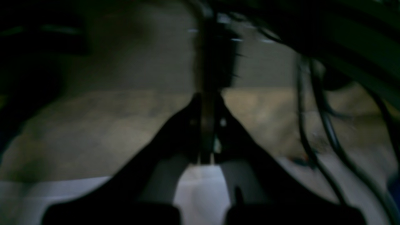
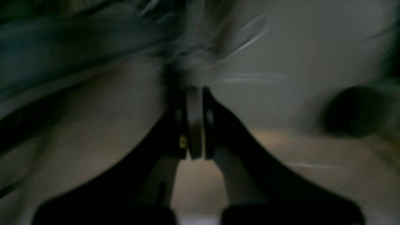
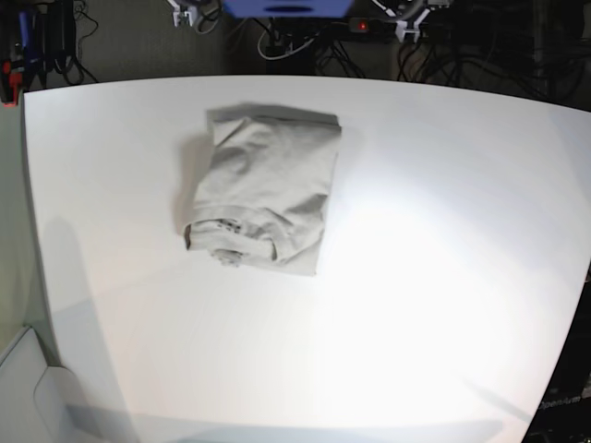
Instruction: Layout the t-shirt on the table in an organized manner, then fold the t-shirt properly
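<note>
Nearest the lens in each wrist view we find the gripper itself: the left gripper [image 1: 207, 125] with its jaws pressed together and nothing between them, and the right gripper [image 2: 194, 122] likewise drawn together and empty. Both wrist views are dark and blurred; cables [image 1: 315, 118] hang beside the left gripper. In the base view we note the t-shirt [image 3: 264, 189] folded into a compact rectangle, lying flat on the table [image 3: 434, 277], toward its far left portion. Neither arm appears in that view.
</note>
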Action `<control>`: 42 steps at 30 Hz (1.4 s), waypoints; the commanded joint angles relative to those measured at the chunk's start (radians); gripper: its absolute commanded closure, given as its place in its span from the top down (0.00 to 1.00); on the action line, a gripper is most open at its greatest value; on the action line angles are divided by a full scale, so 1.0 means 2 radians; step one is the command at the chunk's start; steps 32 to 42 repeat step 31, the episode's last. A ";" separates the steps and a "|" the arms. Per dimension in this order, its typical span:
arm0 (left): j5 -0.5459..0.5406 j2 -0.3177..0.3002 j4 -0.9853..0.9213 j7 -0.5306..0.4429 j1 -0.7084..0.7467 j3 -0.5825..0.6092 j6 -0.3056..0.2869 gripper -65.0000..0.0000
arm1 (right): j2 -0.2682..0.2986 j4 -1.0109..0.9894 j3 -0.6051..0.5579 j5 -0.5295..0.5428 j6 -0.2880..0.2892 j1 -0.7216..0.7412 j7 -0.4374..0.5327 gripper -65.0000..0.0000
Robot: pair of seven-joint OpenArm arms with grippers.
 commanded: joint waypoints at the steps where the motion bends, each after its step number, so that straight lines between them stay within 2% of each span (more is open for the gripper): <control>1: -0.001 -0.004 0.001 -0.003 -0.003 -0.007 0.026 0.00 | -0.002 0.000 0.001 0.006 -0.076 -0.005 0.008 0.00; 2: -0.001 -0.004 0.001 -0.002 -0.004 -0.015 0.045 0.00 | -0.009 0.000 0.000 0.006 -0.138 -0.003 0.012 0.00; 3: -0.001 -0.003 0.001 -0.003 -0.008 -0.022 0.055 0.00 | -0.013 0.000 0.000 0.006 -0.165 -0.002 0.012 0.00; 4: -0.001 -0.002 0.000 -0.002 -0.013 -0.025 0.062 0.00 | -0.015 0.000 0.000 0.006 -0.169 -0.001 0.012 0.00; 8: -0.001 0.015 0.001 -0.003 -0.017 -0.028 0.069 0.00 | -0.017 0.000 0.002 0.006 -0.149 0.007 0.012 0.00; 13: -0.002 0.025 0.001 -0.003 -0.017 -0.028 0.071 0.00 | -0.008 0.000 -0.001 0.006 -0.147 0.009 0.012 0.00; 18: -0.002 0.031 -0.003 -0.003 -0.014 -0.028 0.116 0.00 | 0.004 0.000 -0.030 0.005 -0.147 0.010 0.013 0.00; 27: -0.002 0.048 -0.003 -0.004 -0.014 -0.028 0.116 0.00 | 0.004 0.000 -0.073 0.005 -0.145 0.010 0.013 0.00; 29: -0.002 0.049 -0.003 -0.004 -0.014 -0.028 0.116 0.00 | 0.004 -0.001 -0.087 0.005 -0.122 0.010 0.012 0.00; 31: -0.002 0.049 0.000 -0.004 -0.014 -0.028 0.115 0.00 | 0.003 -0.004 -0.098 0.006 -0.049 0.018 0.009 0.00; 42: -0.002 0.049 0.000 -0.004 -0.014 -0.028 0.115 0.00 | 0.003 -0.004 -0.098 0.006 -0.049 0.018 0.009 0.00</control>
